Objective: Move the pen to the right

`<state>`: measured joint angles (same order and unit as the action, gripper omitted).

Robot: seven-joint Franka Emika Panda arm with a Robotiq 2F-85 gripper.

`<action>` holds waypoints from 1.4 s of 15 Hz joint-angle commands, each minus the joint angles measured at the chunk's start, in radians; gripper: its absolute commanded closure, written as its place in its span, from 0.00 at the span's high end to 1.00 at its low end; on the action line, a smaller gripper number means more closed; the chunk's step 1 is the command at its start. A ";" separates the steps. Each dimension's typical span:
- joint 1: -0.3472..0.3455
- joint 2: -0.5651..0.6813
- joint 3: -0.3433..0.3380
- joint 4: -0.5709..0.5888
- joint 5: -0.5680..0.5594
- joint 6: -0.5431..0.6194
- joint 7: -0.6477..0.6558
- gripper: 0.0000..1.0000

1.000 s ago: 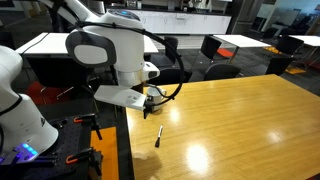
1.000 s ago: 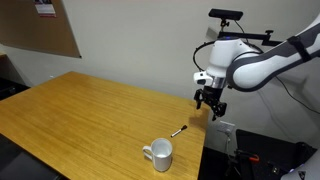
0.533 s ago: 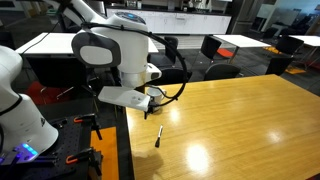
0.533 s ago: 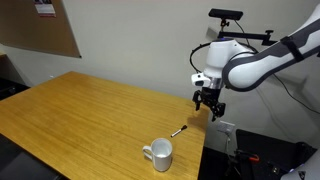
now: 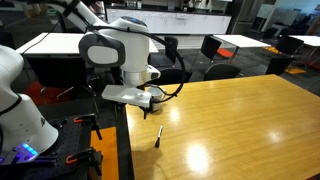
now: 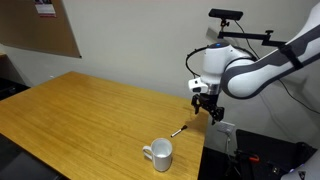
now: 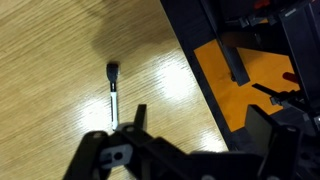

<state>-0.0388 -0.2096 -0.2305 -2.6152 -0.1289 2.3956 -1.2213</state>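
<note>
I am looking at a wooden table (image 6: 90, 105) with the robot arm standing at one of its short edges. The pen (image 5: 158, 136) lies flat on the wood just inside that edge, and nothing touches it. In an exterior view, the pen (image 6: 179, 131) sits between a white mug (image 6: 160, 154) and the gripper (image 6: 207, 103). The mug stands upright near the table corner closest to that camera, with its handle to the picture's left.

The gripper (image 5: 151, 102) hangs in the air over the table edge by the robot, above the pen and apart from it. In the wrist view its fingers (image 7: 136, 117) come up from the bottom of the picture with a gap between them. I read the hand as spread and holding nothing.

Also in the wrist view, the pen (image 7: 113, 92) lies just beyond the fingertips, its dark end pointing away from them and its paler shaft running back toward them. To the picture's right the table edge runs diagonally, with an orange patch of floor (image 7: 235, 95) beyond it. A thick black cable (image 5: 178, 85) loops from the arm near the wrist.
</note>
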 commanded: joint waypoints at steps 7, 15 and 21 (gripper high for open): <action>-0.047 0.023 0.048 -0.003 -0.148 0.041 0.042 1.00; -0.045 0.073 0.037 -0.006 -0.133 0.130 -0.038 1.00; -0.045 0.130 0.039 0.007 -0.099 0.171 -0.130 1.00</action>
<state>-0.0723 -0.1088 -0.1962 -2.6179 -0.2590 2.5286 -1.2815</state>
